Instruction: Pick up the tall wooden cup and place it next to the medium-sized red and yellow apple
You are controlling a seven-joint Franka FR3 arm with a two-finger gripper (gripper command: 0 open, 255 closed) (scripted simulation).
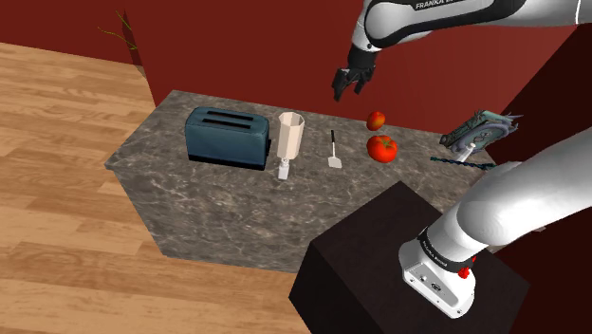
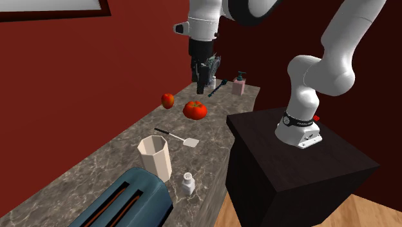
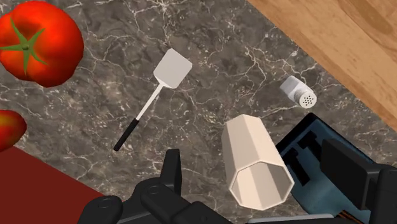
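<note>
The tall cup [image 1: 289, 136] is pale cream and faceted. It stands upright on the marble counter [image 1: 209, 204] between a blue toaster and a spatula. It also shows in the second exterior view as the cup [image 2: 154, 155] and from above as the cup [image 3: 254, 162]. The small red and yellow apple [image 1: 377, 120] lies near the red wall, beside a larger tomato [image 1: 381, 148]. My gripper [image 1: 348, 83] hangs high above the counter, between cup and apple, open and holding nothing. Seen from the hand, the gripper [image 3: 257, 172] has its fingers [image 3: 170, 168] wide apart, with the cup far below them.
A blue toaster [image 1: 226, 136] stands close beside the cup, and a salt shaker [image 1: 283, 172] in front of it. A white spatula [image 1: 334, 150] lies between cup and tomato. A soap bottle [image 2: 240, 84] and clutter [image 1: 479, 133] sit at the counter's far end.
</note>
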